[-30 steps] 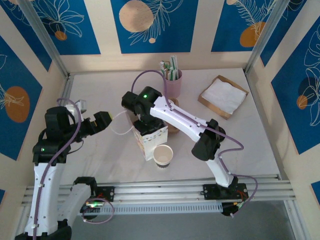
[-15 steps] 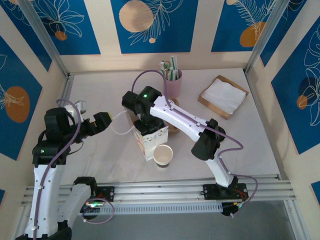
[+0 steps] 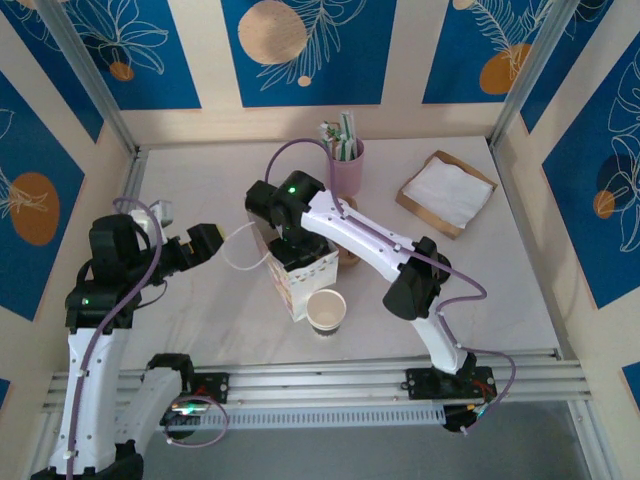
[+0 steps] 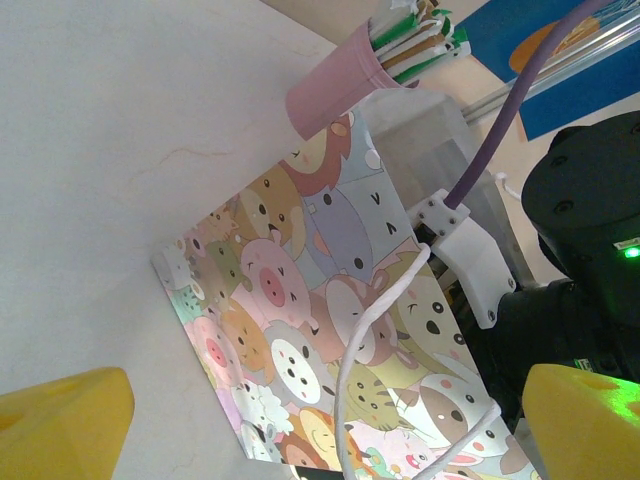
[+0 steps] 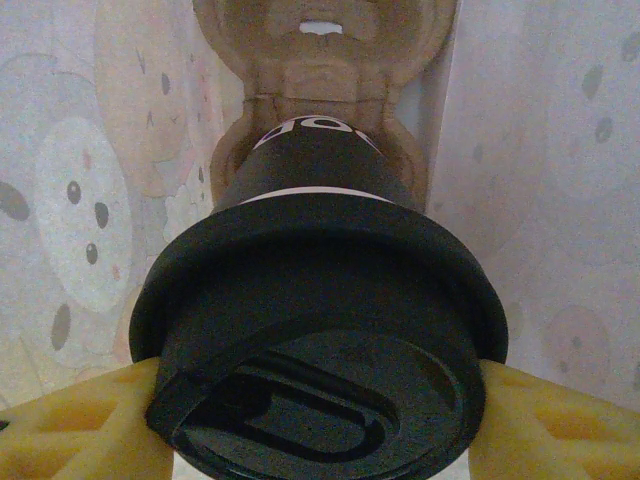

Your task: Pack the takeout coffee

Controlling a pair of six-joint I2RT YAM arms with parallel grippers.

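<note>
- Right tool [image 5: 320,425] clamps the takeout coffee [image 5: 315,290] at its black lid, inside the cartoon-print bag [image 4: 290,290].
- Left tool [image 4: 325,425] is spread wide, holding nothing, near the bag.

A pale table [image 3: 200,170] is shown. A cartoon-printed bag [image 3: 305,282] is stood beneath the jaws of the right gripper [image 3: 290,248], with a lidless cup [image 3: 326,310] just nearer, a pink straw cup [image 3: 347,168] beyond, and a napkin tray [image 3: 446,192] well to the right.

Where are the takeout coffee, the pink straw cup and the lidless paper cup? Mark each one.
takeout coffee [image 5: 320,330]: right wrist view, on its black lid.
pink straw cup [image 3: 349,168]: top external view, on its pink wall.
lidless paper cup [image 3: 326,309]: top external view, on its cream inside.
</note>
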